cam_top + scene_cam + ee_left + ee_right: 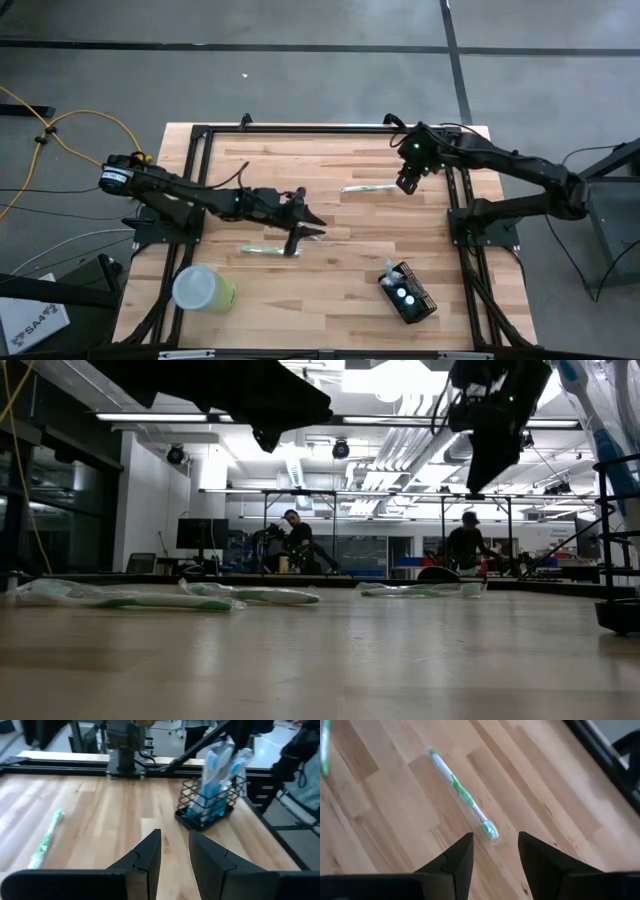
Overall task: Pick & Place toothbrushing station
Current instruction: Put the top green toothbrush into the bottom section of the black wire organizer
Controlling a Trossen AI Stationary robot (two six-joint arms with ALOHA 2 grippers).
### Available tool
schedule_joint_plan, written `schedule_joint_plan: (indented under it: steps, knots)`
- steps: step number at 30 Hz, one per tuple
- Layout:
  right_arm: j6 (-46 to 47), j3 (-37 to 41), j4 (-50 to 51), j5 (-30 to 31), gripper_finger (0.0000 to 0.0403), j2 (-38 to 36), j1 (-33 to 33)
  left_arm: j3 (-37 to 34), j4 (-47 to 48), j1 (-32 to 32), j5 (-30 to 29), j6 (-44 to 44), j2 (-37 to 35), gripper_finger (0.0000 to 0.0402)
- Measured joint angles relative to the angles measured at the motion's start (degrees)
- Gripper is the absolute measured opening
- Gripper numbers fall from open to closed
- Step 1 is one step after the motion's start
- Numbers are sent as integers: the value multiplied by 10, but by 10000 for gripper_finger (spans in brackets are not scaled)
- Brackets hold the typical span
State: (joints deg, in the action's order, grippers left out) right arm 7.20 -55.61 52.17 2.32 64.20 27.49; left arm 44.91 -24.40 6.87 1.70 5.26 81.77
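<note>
The toothbrushing station (407,294), a small black wire-mesh box, stood on the wooden table (330,290) near the front right corner, turned at an angle to the table's edges. In the left wrist view it (205,802) held clear-wrapped toothbrushes with blue and white handles, standing upright and leaning a little, their tops above the mesh rim. From above, two white round shapes showed inside it; what they were could not be made out, perhaps the ends of the packets.

The lime-green cup (205,289) with its whitish lid lay near the front left corner, well apart from the station. Whether anything was in it could not be seen.

Three wrapped green-and-white toothbrushes lay flat on the bare table, outside any container: one (268,249) just beside the left end effector, one (366,187) near the right end effector, also seen in the right wrist view (462,792), and a third lay near the table's edge in the low view (120,597).

The left end effector (312,225) hung over the middle of the table, its fingers (147,857) parted with a narrow gap and nothing between them. The right end effector (408,182) hung over the back right part of the table, its fingers (460,857) apart and empty, above the toothbrush there.

Two people showed in the room beyond the table.
</note>
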Motion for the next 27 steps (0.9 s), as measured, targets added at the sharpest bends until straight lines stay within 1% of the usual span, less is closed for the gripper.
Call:
schedule_joint_plan:
  steps: [5,8,12,15,22,25,27]
  knots:
    - [-25,47,-43,-30,146,0,25,0,13,-23,1,-8,0,97]
    - [-35,82,-73,-45,146,0,40,0,36,-41,6,5,0,97]
    - [-43,125,-107,-58,146,0,60,0,45,-65,60,10,0,97]
    - [-46,153,-127,-61,146,0,74,0,51,-76,81,11,0,97]
    - [-50,232,-209,-104,146,0,98,0,53,-88,82,12,0,97]
    - [-57,260,-249,-104,146,0,98,0,53,-91,82,12,0,97]
    - [-57,267,-256,-104,146,0,98,0,56,-93,82,11,0,97]
